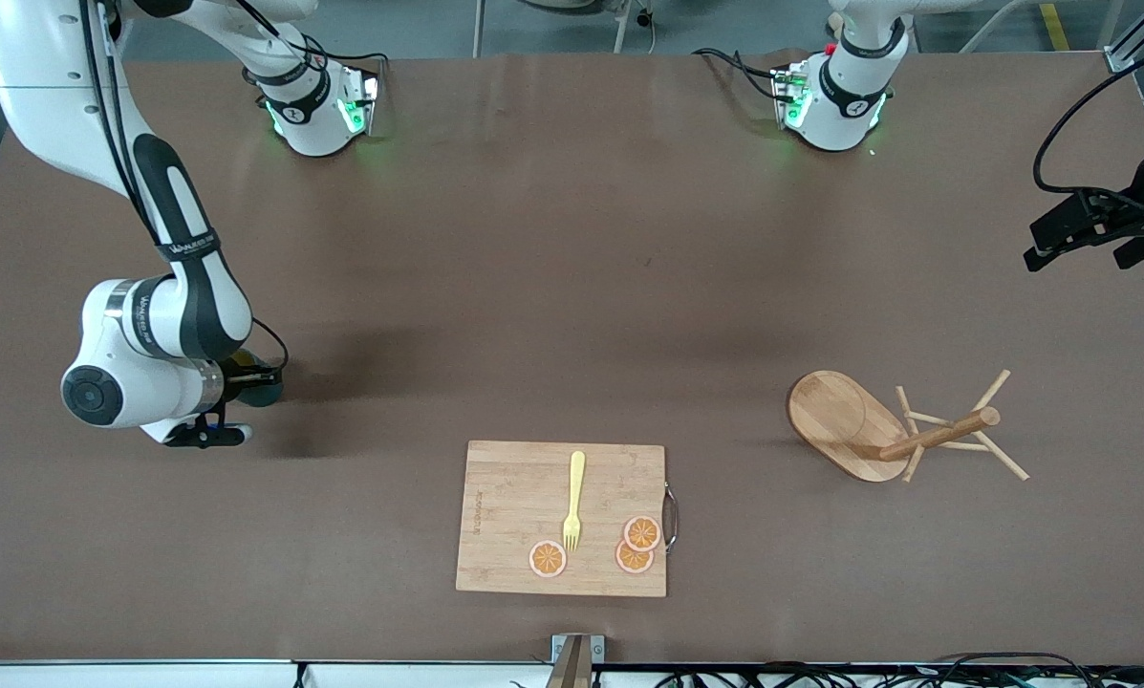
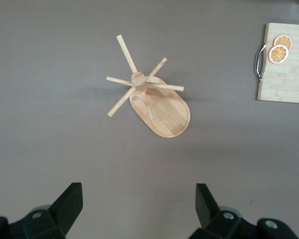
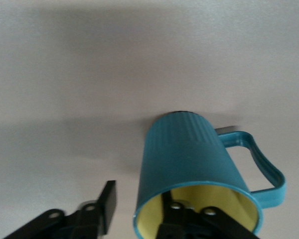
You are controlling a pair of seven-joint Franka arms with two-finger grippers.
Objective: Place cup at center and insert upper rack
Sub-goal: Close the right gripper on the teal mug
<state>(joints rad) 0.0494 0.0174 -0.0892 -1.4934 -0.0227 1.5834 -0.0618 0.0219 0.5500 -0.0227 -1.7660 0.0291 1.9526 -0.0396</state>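
The teal ribbed cup (image 3: 189, 154) with its yellow inside stands on the table at the right arm's end; in the front view only a dark bit of the cup (image 1: 264, 388) shows under the wrist. My right gripper (image 3: 138, 196) (image 1: 243, 380) straddles its rim, one finger inside and the other outside with a gap to the wall. The upper rack (image 1: 877, 430) (image 2: 157, 102), a wooden mug tree, stands upright toward the left arm's end. My left gripper (image 2: 139, 194) (image 1: 1078, 256) hangs open high over that end of the table, holding nothing.
A bamboo cutting board (image 1: 514, 497) (image 2: 284, 84) lies near the front edge, midway along the table. A yellow fork (image 1: 574, 497) and orange slices (image 1: 548, 559) lie on it. A metal handle (image 1: 670, 516) is on the board's side toward the rack.
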